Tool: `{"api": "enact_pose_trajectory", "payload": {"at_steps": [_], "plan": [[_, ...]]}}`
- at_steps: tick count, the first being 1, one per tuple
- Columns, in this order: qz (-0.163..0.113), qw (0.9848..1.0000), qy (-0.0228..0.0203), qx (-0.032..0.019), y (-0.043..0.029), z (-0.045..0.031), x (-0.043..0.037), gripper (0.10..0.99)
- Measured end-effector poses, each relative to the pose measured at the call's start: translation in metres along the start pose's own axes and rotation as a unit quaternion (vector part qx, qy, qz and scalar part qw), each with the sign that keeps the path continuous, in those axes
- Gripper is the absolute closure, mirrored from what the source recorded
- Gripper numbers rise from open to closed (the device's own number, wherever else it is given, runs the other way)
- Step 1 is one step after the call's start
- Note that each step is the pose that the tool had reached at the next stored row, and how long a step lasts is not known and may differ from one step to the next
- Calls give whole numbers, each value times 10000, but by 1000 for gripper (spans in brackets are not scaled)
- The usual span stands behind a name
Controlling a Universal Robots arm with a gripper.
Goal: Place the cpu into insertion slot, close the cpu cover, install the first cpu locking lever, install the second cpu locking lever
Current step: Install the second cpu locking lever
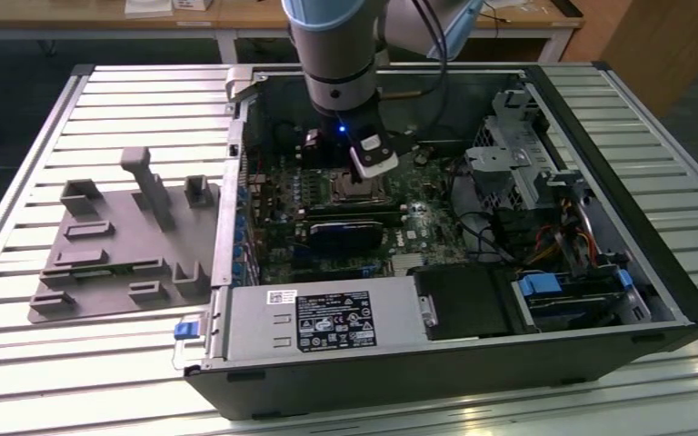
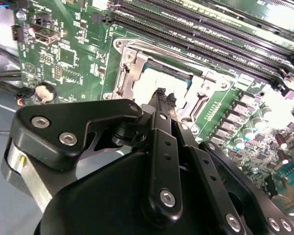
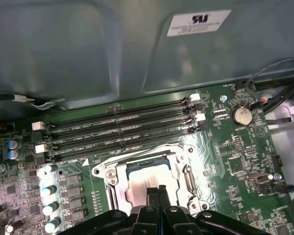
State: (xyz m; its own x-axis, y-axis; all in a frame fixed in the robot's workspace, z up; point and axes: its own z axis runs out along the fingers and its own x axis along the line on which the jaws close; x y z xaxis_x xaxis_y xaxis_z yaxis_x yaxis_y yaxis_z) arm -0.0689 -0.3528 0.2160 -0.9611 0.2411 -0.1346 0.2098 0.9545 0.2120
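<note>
Exterior view first, from its left to its right: a grey fixture tray (image 1: 124, 245) lies on the slatted tabletop (image 1: 34, 363), then the opened computer case (image 1: 471, 363) with the gripper (image 1: 370, 171) lowered over the insertion slot (image 1: 355, 188), presumably for working at the socket. Both wrist views show the jaws pressed together, gripping nothing, tips at the socket's six o'clock edge. The cpu (image 3: 146, 177) lies seated inside, framed by the cpu cover (image 3: 118, 181).
</note>
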Motion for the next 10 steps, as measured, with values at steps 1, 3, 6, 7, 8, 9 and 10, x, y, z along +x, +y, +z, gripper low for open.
{"api": "enact_pose_trajectory", "payload": {"at_steps": [1, 3, 6, 7, 8, 9, 10], "plan": [[-1, 10000, -3, 1, 5, -20, -3, 984], [-3, 10000, -10, 5, 15, -56, -7, 984], [-5, 10000, -13, 7, 18, -64, -9, 984], [-4, 10000, -13, 8, 18, -64, -8, 984], [-4, 10000, -13, 8, 18, -64, -8, 984], [-4, 10000, -13, 8, 18, -64, -8, 984], [-5, 10000, -13, 9, 18, -65, -8, 984]]}}
